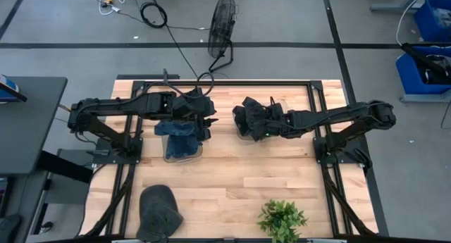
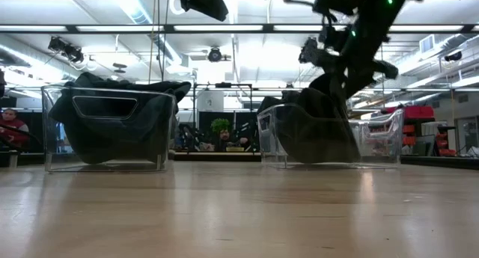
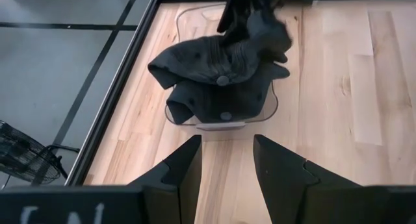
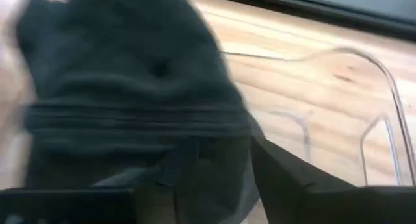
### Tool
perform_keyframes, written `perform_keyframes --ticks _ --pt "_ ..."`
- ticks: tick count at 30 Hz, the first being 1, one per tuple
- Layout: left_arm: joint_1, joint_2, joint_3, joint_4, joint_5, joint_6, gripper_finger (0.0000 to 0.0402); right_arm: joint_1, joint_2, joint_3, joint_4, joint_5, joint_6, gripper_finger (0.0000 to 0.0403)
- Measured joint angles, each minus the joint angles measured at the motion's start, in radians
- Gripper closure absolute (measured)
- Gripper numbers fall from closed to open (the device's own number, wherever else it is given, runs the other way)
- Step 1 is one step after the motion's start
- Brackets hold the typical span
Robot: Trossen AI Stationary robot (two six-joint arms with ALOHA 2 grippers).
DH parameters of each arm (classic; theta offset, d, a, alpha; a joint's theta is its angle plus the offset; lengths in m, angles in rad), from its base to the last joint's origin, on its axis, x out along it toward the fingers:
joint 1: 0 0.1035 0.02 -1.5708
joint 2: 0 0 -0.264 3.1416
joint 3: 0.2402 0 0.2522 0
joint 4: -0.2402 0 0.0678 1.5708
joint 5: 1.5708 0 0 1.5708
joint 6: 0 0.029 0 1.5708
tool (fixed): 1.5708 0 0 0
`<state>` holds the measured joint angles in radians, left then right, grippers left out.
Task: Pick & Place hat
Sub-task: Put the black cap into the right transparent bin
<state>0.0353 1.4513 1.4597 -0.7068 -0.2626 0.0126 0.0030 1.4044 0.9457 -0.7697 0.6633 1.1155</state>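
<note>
Loose hat: we see a soft, dark grey knit hat [image 1: 158, 209] lying alone on the pale wood-plank table [image 1: 232, 179], at the near left edge.
Left bin: a clear plastic bin [image 1: 182, 146] with rounded corners sits left of centre; blue and dark fabric [image 1: 180, 130] fills it. In the low view it is the bin [image 2: 108, 129] at left, its moulded handle showing.
Left gripper: the left gripper [image 3: 225, 160] hangs over the far edge of that bin with its two dark fingers spread apart and nothing between them; bare wood shows through the gap in its wrist view.
Right bin: from the left wrist view we see a second clear bin [image 3: 224, 117] heaped with dark caps [image 3: 218, 81], their ribbed panels and top buttons plain. The high view shows only a dark mass [image 1: 250, 120] there.
Right gripper: the right gripper [image 1: 255, 125] is down in that heap. Its wrist view is filled by dark, seamed hat cloth [image 4: 130, 94] pressed against the fingers; they are opening.
Plant: a small leafy green plant [image 1: 282, 218] stands at the near edge, right of centre.
</note>
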Motion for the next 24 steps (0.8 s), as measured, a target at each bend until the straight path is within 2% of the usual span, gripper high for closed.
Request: perform_keyframes --ticks 7,12,15,18,24 --pt "-0.002 0.001 0.000 -0.092 0.014 -0.001 0.0259 0.004 0.000 0.181 -0.033 -0.052 -0.235 0.0237" --pt "-0.038 0.001 0.000 -0.209 0.193 0.018 0.0260 0.029 0.000 0.285 -0.003 -0.055 -0.411 0.0236" --pt "-0.094 0.001 -0.016 -0.293 0.317 0.066 0.0260 0.049 0.000 0.306 0.032 -0.055 -0.474 0.0236" --pt "-0.172 0.003 -0.064 -0.304 0.392 0.040 0.0260 0.064 0.000 0.302 0.058 -0.055 -0.507 0.0236" --pt "-0.364 0.003 -0.140 -0.302 0.400 -0.097 0.0260 0.071 0.000 0.267 0.056 -0.055 -0.498 0.0236"
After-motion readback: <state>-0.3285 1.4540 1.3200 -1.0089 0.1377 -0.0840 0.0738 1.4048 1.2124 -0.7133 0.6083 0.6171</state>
